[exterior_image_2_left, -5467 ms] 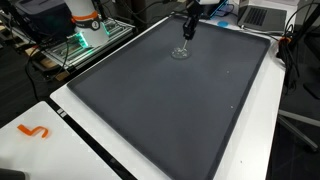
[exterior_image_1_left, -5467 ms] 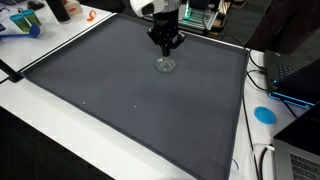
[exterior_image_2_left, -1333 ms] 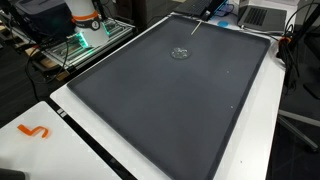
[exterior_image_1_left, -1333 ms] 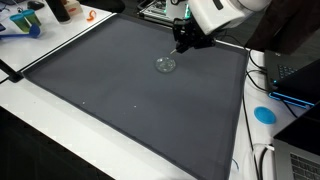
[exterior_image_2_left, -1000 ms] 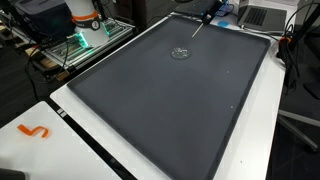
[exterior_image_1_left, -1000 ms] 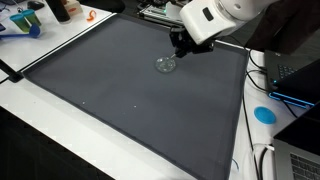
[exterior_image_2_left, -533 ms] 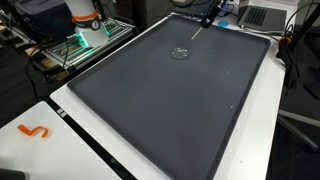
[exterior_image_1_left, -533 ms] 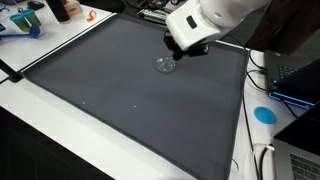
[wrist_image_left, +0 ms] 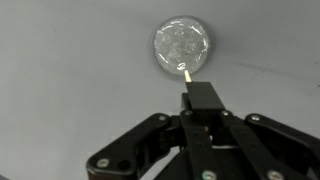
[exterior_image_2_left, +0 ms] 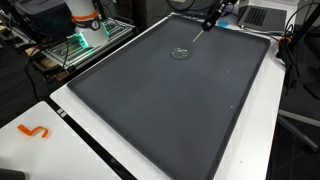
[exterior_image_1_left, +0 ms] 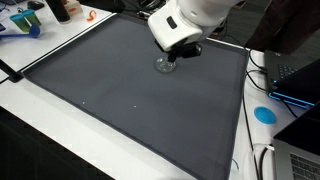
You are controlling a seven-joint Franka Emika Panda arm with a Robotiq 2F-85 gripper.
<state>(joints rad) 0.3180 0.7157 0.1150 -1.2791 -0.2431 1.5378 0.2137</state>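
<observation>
A small round clear glass dish (exterior_image_1_left: 165, 65) (exterior_image_2_left: 180, 53) lies on the dark grey mat (exterior_image_1_left: 120, 95) near its far end. In the wrist view the dish (wrist_image_left: 182, 46) sits just ahead of my gripper (wrist_image_left: 198, 97). The fingers are pressed together, and a thin pale stick (wrist_image_left: 185, 72) pokes out of them toward the dish's rim. In an exterior view the gripper (exterior_image_2_left: 211, 17) hangs above the mat beyond the dish, and the stick (exterior_image_2_left: 200, 32) slants down toward it. The white wrist (exterior_image_1_left: 178, 25) hides most of the fingers in an exterior view.
White table margin surrounds the mat (exterior_image_2_left: 170, 100). An orange piece (exterior_image_2_left: 34, 131) lies on a separate white table. A blue disc (exterior_image_1_left: 264, 114), a laptop (exterior_image_1_left: 295, 75) and cables sit beside one mat edge. An equipment rack (exterior_image_2_left: 85, 35) with a green light stands off another.
5.5 s ago the gripper stood right at the dish. It was then raised away, and over the last second the arm has swung back toward the dish, stick still gripped.
</observation>
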